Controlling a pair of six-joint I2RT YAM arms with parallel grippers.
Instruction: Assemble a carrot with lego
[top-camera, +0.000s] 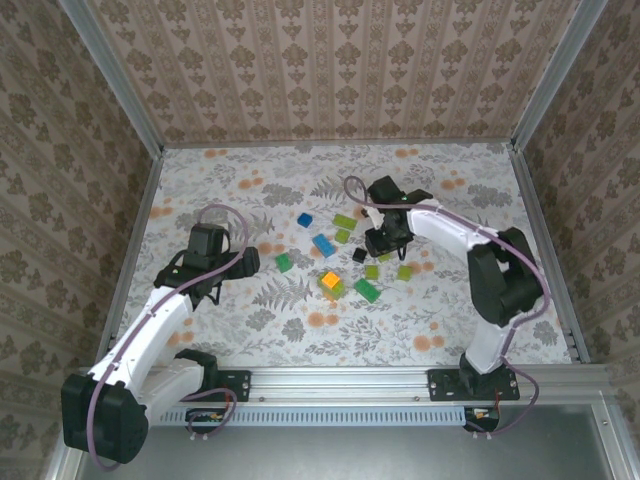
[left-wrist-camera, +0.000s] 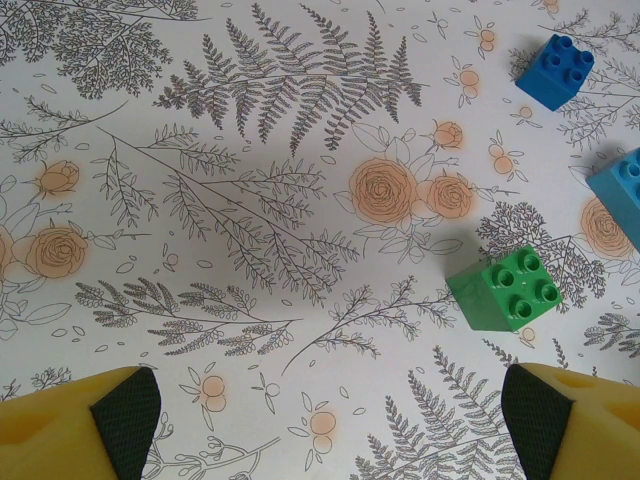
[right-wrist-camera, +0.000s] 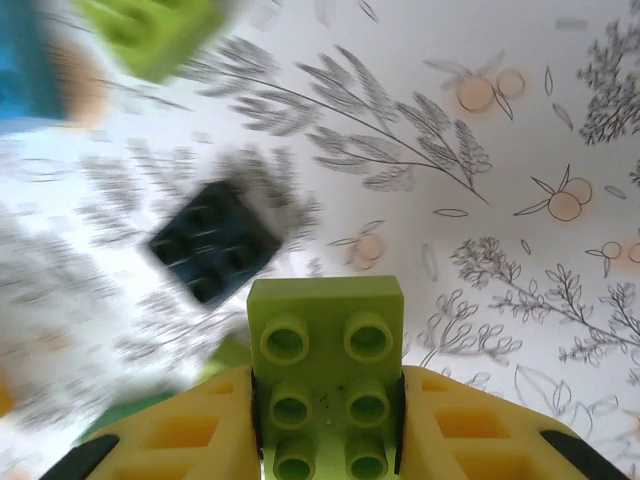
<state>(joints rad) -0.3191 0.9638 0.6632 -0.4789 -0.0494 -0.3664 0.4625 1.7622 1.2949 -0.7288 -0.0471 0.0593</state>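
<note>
My right gripper (right-wrist-camera: 327, 405) is shut on a light green lego brick (right-wrist-camera: 327, 345), studs facing the camera, lifted just above the table. Past it lie a black brick (right-wrist-camera: 215, 255), another light green brick (right-wrist-camera: 155, 30) and a blue one (right-wrist-camera: 20, 60), all blurred. From above, the right gripper (top-camera: 385, 240) hangs over the scattered bricks near the black brick (top-camera: 359, 255). My left gripper (left-wrist-camera: 330, 425) is open over bare cloth with nothing between its fingers. A dark green brick (left-wrist-camera: 505, 290) lies just ahead of its right finger (left-wrist-camera: 545, 415).
From above, loose bricks lie mid-table: two blue (top-camera: 323, 245), a dark green (top-camera: 284, 262), an orange on light green (top-camera: 331, 283) and several green ones (top-camera: 367, 290). The left gripper (top-camera: 215, 245) sits to their left. Patterned walls (top-camera: 330, 60) enclose the floral table.
</note>
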